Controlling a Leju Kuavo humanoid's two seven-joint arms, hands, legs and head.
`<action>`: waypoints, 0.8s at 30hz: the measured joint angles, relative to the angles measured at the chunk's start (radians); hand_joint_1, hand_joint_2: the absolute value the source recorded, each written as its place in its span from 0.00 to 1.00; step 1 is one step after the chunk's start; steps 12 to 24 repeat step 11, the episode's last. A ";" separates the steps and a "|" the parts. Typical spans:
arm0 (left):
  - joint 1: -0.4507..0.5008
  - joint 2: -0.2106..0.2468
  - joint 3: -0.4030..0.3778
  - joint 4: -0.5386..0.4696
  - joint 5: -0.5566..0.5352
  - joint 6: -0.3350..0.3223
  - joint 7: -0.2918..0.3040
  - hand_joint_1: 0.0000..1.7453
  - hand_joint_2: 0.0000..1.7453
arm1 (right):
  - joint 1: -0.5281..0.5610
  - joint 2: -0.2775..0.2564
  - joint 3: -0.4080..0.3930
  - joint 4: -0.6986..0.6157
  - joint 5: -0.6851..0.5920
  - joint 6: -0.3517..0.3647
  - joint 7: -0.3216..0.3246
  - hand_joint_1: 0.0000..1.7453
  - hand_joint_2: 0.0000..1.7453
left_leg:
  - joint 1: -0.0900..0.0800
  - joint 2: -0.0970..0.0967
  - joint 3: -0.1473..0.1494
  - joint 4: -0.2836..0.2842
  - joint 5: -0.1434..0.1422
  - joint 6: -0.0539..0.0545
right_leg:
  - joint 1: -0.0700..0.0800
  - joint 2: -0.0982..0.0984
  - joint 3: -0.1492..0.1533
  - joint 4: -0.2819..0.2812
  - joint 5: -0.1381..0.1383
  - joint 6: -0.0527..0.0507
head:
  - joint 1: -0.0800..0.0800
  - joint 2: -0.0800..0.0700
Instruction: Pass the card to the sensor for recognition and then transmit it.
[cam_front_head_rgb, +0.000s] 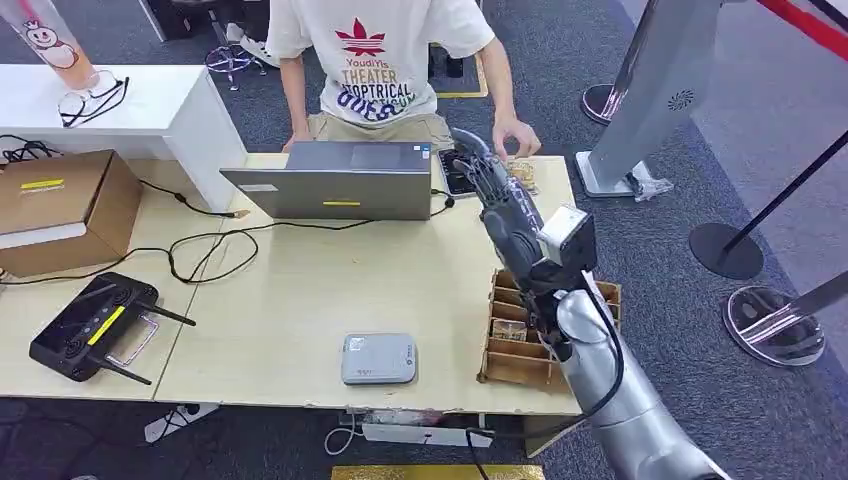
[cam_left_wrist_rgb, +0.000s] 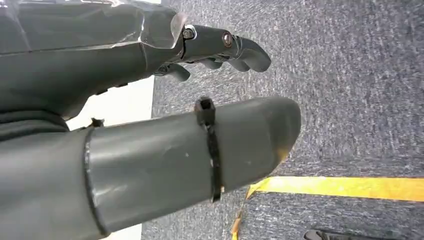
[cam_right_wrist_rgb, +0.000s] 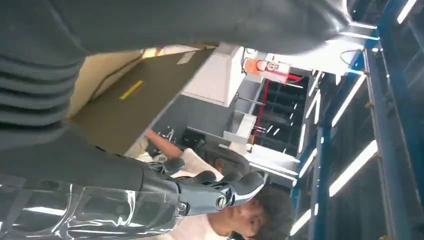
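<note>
Right hand (cam_front_head_rgb: 492, 178) was extended to the bench's (cam_front_head_rgb: 300, 290) far right, toward the person's hand (cam_front_head_rgb: 517, 133), evidently for handover. No card was discernible; its grasp could not be determined. Left hand (cam_left_wrist_rgb: 150, 125) hung empty, fingers apart.

The person's white T-shirt (cam_front_head_rgb: 378, 55) reads "Youdiyis THEATER", with "TROPTRICAL" partly legible below.

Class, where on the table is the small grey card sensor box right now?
In the head view, the small grey rectangular sensor box lies near the front edge of the light wooden table, just left of the brown wooden slotted card rack.
</note>
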 joint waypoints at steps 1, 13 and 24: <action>0.002 0.000 0.000 0.000 0.003 0.000 0.000 0.00 0.00 | 0.021 -0.001 -0.005 -0.011 -0.001 -0.002 0.000 0.00 0.00 | 0.000 0.000 0.000 0.000 0.000 0.000 | 0.000 0.000 0.000 0.000 0.000 0.000 | 0.000 0.000; 0.010 0.000 0.019 0.000 0.017 0.001 0.004 0.00 0.00 | 0.211 -0.001 -0.063 -0.100 0.042 -0.040 0.011 0.00 0.00 | 0.000 0.000 0.000 0.000 0.000 0.000 | 0.000 -0.001 0.000 0.000 0.000 0.000 | 0.000 0.000; 0.010 0.000 0.019 0.000 0.017 0.001 0.004 0.00 0.00 | 0.211 -0.001 -0.063 -0.100 0.042 -0.040 0.011 0.00 0.00 | 0.000 0.000 0.000 0.000 0.000 0.000 | 0.000 -0.001 0.000 0.000 0.000 0.000 | 0.000 0.000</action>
